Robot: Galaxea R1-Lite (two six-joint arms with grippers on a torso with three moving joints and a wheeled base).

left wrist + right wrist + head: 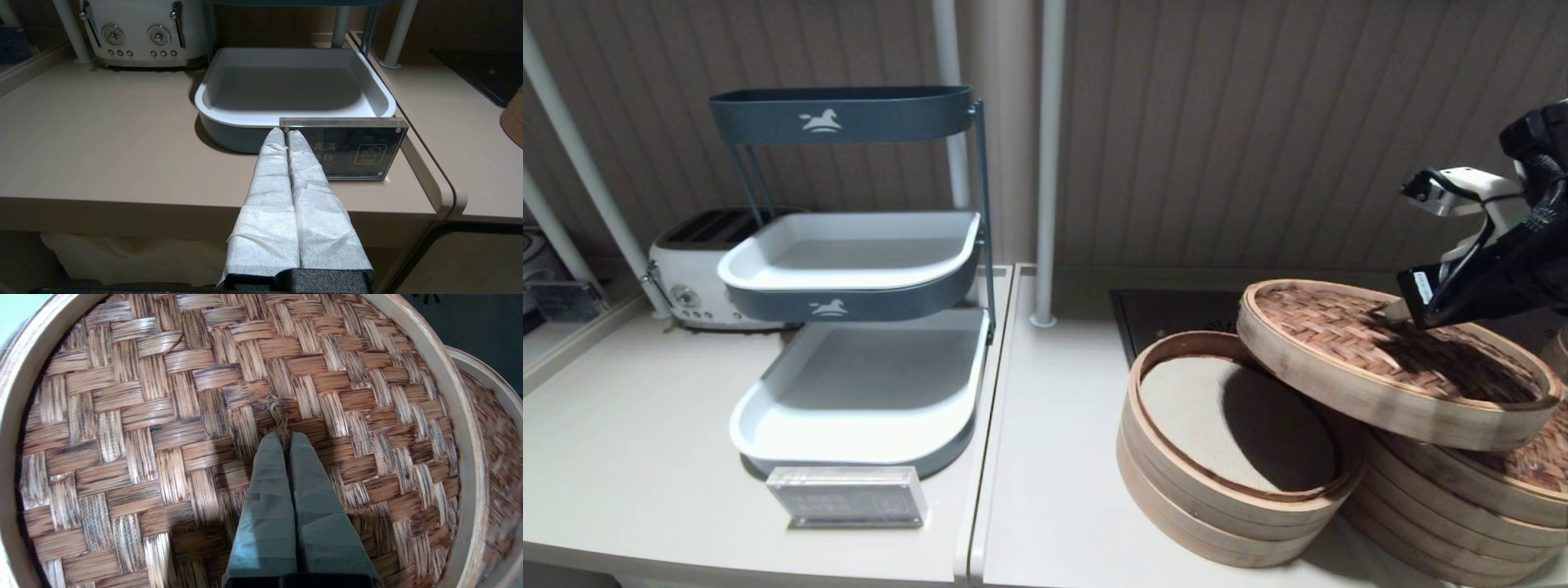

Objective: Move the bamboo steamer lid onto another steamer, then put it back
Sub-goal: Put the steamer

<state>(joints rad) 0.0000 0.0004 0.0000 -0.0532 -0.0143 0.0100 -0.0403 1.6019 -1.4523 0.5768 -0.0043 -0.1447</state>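
The bamboo steamer lid [1347, 343] hangs tilted at the right, spanning both steamers, its near edge over the open one's rim. My right gripper [1403, 312] is shut on the lid's small centre loop [278, 412], its fingertips [300, 443] pinching the cord against the tan weave [163, 416]. Below and to the right stands another steamer [1445, 506] with its darker reddish-brown lid [1535, 461], a crescent of which also shows past the held lid's rim [496, 457]. I cannot tell whether the held lid touches it. My left gripper [286, 131] is shut on nothing, off the counter's front edge.
The uncovered steamer stack [1176, 506] with a cream liner [1225, 420] stands left of the held lid. A three-tier tray rack [849, 384], a clear acrylic sign [355, 149], a white toaster [686, 278], a dark cooktop [1168, 314] and a white pole [1045, 163] fill the counter.
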